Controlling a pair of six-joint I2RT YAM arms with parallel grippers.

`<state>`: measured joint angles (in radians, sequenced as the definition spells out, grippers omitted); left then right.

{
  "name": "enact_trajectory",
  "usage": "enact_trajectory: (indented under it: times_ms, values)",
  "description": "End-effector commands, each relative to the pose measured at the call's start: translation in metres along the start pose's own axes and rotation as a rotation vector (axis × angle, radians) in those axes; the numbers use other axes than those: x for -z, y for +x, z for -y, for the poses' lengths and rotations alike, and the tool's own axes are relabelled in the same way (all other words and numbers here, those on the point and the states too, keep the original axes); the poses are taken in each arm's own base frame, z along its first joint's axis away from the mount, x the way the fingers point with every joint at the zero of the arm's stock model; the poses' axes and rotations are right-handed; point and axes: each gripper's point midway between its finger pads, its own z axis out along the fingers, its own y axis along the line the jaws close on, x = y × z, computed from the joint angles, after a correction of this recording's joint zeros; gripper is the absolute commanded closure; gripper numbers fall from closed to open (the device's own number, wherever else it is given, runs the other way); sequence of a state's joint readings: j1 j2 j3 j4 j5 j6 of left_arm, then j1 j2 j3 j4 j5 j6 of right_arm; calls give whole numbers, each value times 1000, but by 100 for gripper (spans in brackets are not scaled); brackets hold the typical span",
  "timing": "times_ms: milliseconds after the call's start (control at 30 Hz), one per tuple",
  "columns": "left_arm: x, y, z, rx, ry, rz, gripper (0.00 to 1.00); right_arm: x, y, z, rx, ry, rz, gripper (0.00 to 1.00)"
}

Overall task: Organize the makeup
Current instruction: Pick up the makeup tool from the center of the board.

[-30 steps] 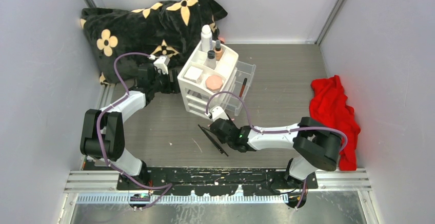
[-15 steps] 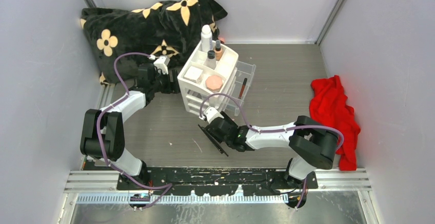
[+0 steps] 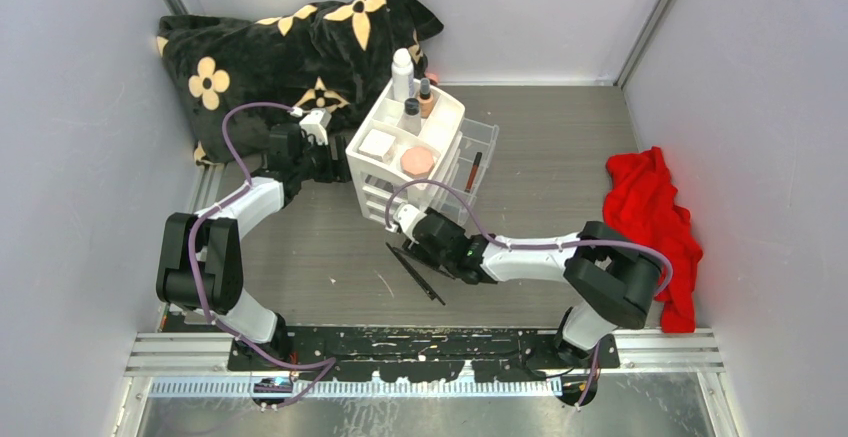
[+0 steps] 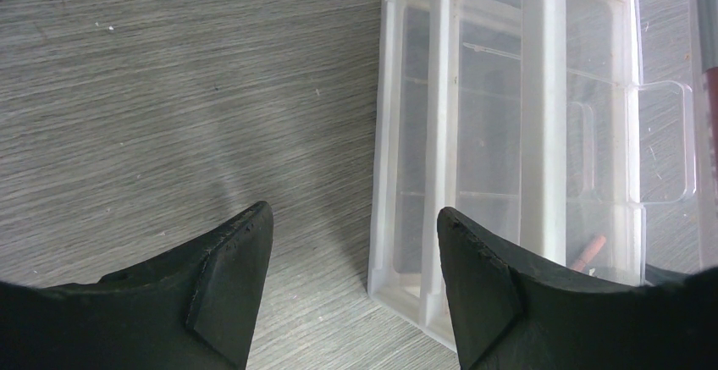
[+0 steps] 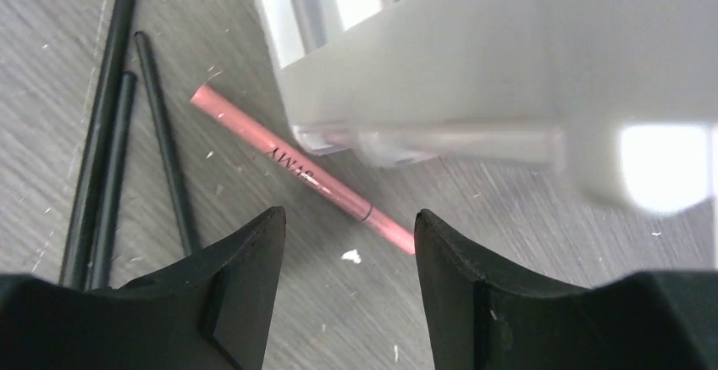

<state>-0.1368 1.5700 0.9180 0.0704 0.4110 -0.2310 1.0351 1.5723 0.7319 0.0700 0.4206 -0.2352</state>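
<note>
While the left claw hangs with its jaws spread and nothing between them, just beside the left wall of the white drawer unit, most of the sorting looks done. On the unit's top tray stand the white bottle and the tan dark-capped bottle, with the white square box and the pink octagonal compact lying nearer. A reddish tube lies in the pulled-out clear drawer. What remains, by my reading, is on the bench in front of the unit: three thin black pencils side by side, and a pink pencil running close along the unit's base. The right claw hovers low over that pink pencil, jaws apart and empty.
</note>
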Motion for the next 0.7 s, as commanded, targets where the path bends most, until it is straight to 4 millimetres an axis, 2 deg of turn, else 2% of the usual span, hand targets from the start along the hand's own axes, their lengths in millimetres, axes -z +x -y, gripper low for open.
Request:
enact_trajectory:
  times_ms: [0,133,400,533,667]
  values:
    - [0,-28,6,-40,13,75,29,-10,-24,17,-13,-25,34,39]
    - [1,-28,4,-45,2,74,28,-16,-22,7,-37,-152,29,44]
    - [-1,-27,2,-46,-5,67,29,-21,-5,-16,-77,-308,-44,55]
    - [-1,-26,2,-46,-6,66,28,-18,2,-25,-97,-348,-62,54]
    - [-2,-25,2,-42,-1,64,28,-16,5,-23,-110,-332,-61,53]
